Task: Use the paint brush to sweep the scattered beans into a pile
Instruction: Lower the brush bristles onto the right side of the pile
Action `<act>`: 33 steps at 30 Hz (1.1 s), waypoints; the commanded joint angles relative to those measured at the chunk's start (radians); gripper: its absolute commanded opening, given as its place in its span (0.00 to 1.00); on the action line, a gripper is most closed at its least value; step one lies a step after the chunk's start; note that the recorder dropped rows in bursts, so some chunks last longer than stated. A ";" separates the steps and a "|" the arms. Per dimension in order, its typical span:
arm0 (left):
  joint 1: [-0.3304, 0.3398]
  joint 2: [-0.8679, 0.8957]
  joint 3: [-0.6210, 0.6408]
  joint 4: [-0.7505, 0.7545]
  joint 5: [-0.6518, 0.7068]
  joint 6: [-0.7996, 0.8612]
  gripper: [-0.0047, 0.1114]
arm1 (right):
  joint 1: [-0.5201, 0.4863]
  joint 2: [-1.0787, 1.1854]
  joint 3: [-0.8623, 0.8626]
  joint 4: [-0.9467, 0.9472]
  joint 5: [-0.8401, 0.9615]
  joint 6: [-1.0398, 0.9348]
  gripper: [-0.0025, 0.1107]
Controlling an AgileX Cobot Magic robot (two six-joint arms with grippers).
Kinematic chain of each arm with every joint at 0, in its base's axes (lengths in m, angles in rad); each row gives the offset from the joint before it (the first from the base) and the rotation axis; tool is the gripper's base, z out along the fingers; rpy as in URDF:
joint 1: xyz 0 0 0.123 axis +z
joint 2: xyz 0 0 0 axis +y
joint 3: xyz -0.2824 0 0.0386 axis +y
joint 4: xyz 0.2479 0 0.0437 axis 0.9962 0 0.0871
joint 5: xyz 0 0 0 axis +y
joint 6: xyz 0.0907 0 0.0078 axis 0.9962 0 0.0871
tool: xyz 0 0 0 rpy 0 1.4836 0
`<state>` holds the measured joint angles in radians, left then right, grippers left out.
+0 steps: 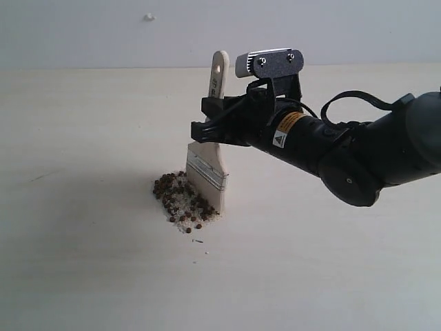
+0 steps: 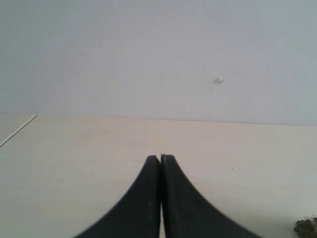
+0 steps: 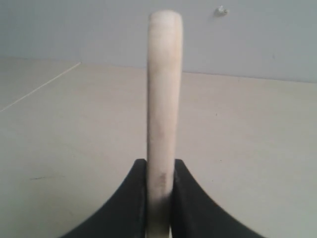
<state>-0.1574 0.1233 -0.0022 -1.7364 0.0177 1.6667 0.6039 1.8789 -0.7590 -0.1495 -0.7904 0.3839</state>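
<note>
The paint brush (image 1: 208, 167) stands nearly upright on the pale table, its white bristles touching the surface and its pale handle (image 3: 164, 99) pointing up. My right gripper (image 1: 207, 125) is shut on the handle just above the silver band, and the wrist view shows the handle pinched between both black fingers. The beans (image 1: 180, 200) lie gathered in a pile with white grains against the left side of the bristles; a few strays sit just below it. My left gripper (image 2: 160, 157) is shut and empty, hovering over bare table, with the pile's edge (image 2: 307, 227) at the corner of its view.
The pale wooden table (image 1: 83, 262) stretches wide around the pile. A grey wall (image 1: 103, 27) rises behind the far edge, with a small white mark (image 1: 149, 16) on it. The right arm (image 1: 358, 155) reaches in from the right.
</note>
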 commanded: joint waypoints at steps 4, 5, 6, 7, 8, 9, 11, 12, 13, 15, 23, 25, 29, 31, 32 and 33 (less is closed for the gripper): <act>-0.007 -0.005 0.002 0.001 0.003 0.004 0.04 | 0.002 -0.127 0.003 0.038 0.051 -0.150 0.02; -0.007 -0.005 0.002 0.001 0.003 0.004 0.04 | 0.002 -0.144 0.003 0.060 0.063 -0.190 0.02; -0.007 -0.005 0.002 0.001 0.003 0.004 0.04 | 0.002 -0.163 0.003 0.086 0.072 -0.233 0.02; -0.007 -0.005 0.002 0.001 0.003 0.004 0.04 | 0.002 -0.180 0.003 0.110 0.083 -0.275 0.02; -0.007 -0.005 0.002 0.001 0.003 0.004 0.04 | 0.002 -0.191 0.003 0.127 0.087 -0.307 0.02; -0.007 -0.005 0.002 0.001 0.003 0.004 0.04 | 0.002 -0.198 0.003 0.129 0.087 -0.317 0.02; -0.007 -0.005 0.002 0.001 0.003 0.004 0.04 | 0.002 -0.194 0.003 0.129 0.082 -0.343 0.02; -0.007 -0.005 0.002 0.001 0.003 0.004 0.04 | 0.002 -0.188 0.003 0.118 0.075 -0.368 0.02; -0.007 -0.005 0.002 0.001 0.003 0.004 0.04 | 0.002 -0.176 0.003 0.106 0.067 -0.396 0.02; -0.007 -0.005 0.002 0.001 0.003 0.004 0.04 | 0.002 -0.144 0.003 0.092 0.036 -0.423 0.02; -0.007 -0.005 0.002 0.001 0.003 0.004 0.04 | 0.002 0.025 0.001 0.089 -0.146 -0.425 0.02; -0.007 -0.005 0.002 0.001 0.003 0.004 0.04 | 0.002 0.048 -0.014 0.088 -0.136 -0.423 0.02; -0.007 -0.005 0.002 0.001 0.003 0.004 0.04 | 0.002 0.068 -0.036 0.041 -0.117 -0.308 0.02; -0.007 -0.005 0.002 0.001 0.003 0.004 0.04 | 0.002 0.074 -0.043 -0.001 -0.115 -0.256 0.02; -0.007 -0.005 0.002 0.001 0.003 0.004 0.04 | 0.002 0.076 -0.048 -0.029 -0.115 -0.228 0.02; -0.007 -0.005 0.002 0.001 0.003 0.004 0.04 | 0.002 0.078 -0.048 -0.054 -0.115 -0.201 0.02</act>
<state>-0.1574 0.1233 -0.0022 -1.7364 0.0177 1.6667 0.6039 1.9511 -0.7954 -0.1345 -0.8871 0.1125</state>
